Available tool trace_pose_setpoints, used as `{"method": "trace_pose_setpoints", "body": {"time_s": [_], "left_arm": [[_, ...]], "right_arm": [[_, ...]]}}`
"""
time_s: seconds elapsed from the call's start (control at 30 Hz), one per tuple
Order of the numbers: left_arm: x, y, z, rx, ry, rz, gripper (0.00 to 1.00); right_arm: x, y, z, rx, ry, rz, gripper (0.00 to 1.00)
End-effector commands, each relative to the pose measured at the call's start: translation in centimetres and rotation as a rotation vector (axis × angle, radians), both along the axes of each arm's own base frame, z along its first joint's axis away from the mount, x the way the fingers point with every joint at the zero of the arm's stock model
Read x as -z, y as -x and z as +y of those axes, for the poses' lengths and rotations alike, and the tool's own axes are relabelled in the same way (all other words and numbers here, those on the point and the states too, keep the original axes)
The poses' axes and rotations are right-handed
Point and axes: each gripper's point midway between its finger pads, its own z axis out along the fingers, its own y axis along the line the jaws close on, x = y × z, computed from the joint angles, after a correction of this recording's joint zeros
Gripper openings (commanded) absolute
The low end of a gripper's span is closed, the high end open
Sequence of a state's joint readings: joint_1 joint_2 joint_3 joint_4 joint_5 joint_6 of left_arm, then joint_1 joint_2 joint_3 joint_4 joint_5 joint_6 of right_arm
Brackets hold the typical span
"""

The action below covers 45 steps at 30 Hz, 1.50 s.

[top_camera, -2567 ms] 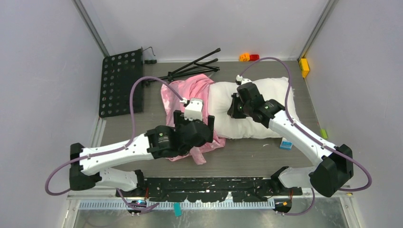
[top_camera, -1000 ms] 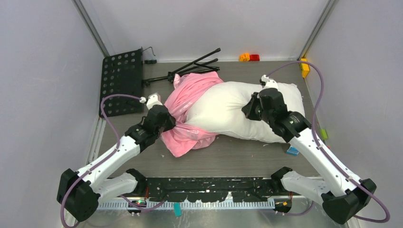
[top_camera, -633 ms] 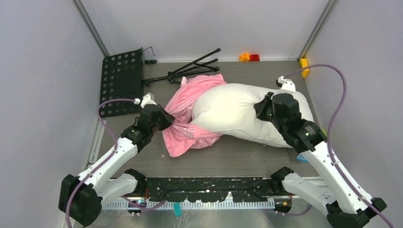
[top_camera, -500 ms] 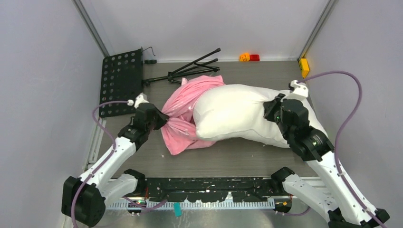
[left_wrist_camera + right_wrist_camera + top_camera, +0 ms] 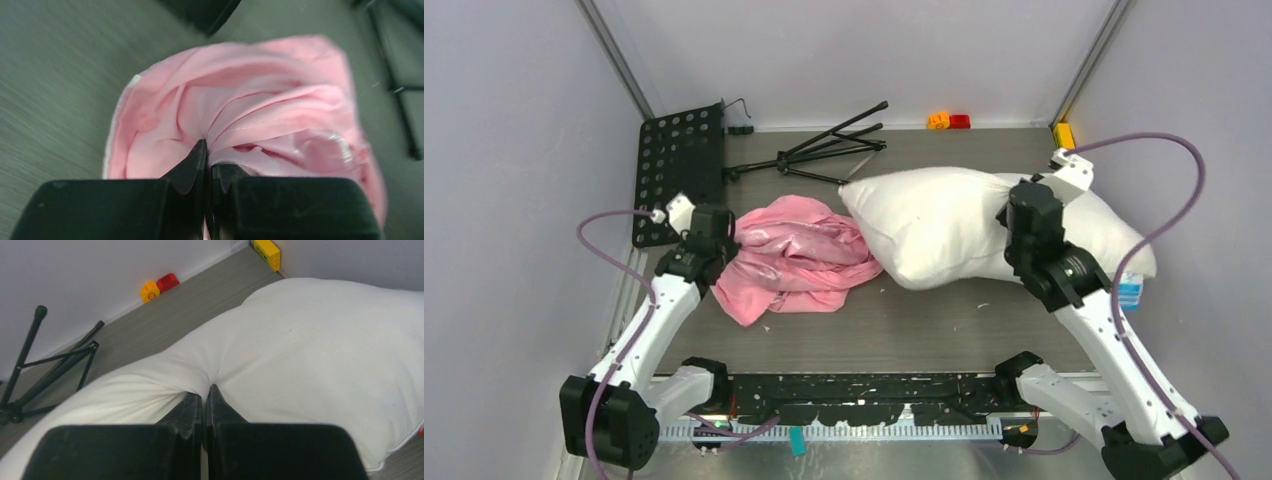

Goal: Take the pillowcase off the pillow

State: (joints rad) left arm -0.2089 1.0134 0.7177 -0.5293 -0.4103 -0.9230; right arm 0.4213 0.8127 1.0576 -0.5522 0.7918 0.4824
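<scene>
We've got the pillowcase [image 5: 794, 258] lying in a crumpled pink heap on the left half of the table [image 5: 924, 325]. It's completely off the pillow [image 5: 929, 225], with its right edge just beside the pillow's left end. Our left gripper [image 5: 206, 150] is clamped tight on a bunched fold of the pink satin at the heap's left side. The pillow sits on the right half, its pointy left corner up near the black tripod [image 5: 824, 152]. Our right gripper [image 5: 205, 392] is pinched closed on a pucker of the white fabric, near the pillow's middle. Orange and red toy blocks [image 5: 949, 121] sit by the back wall.
</scene>
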Motion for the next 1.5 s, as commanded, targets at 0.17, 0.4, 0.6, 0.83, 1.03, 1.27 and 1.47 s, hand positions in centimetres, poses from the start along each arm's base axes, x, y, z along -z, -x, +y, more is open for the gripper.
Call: {"method": "trace_pose_setpoints", "body": {"time_s": [0.17,0.4,0.6,0.83,1.03,1.27,1.47], "left_arm": [[-17.6,-7.9,1.5,0.023,-0.144,-0.322,0.00],[-26.4,-11.5,0.7,0.155,-0.269,-0.360,0.00],[-24.3,-13.9,-0.1,0.384,-0.432,-0.229,0.95],[-23.8,-11.2,-2.0,0.426,-0.324,-0.401,1.00],[-20.0,-8.1,-3.0,0.456,-0.258,-0.507,1.00],[-13.3,-8.5,-3.7,0.475,-0.228,-0.463,1.00],[-7.7,-9.1,-2.4,0.471,-0.338,-0.420,1.00]], "right_arm": [[-12.4,-5.3,0.3,0.128,-0.131,-0.341,0.00],[-14.3,-10.3,6.3,-0.185,-0.078,-0.234,0.04],[-9.0,-10.6,13.0,-0.539,-0.103,-0.058,0.84],[-5.0,-9.4,8.5,-0.381,0.069,-0.042,0.85],[0.5,-7.1,3.0,-0.138,0.129,-0.052,0.84],[4.1,-8.0,-4.1,0.053,0.064,0.049,0.84],[12.1,-8.8,-7.2,0.025,0.008,0.201,0.90]]}}
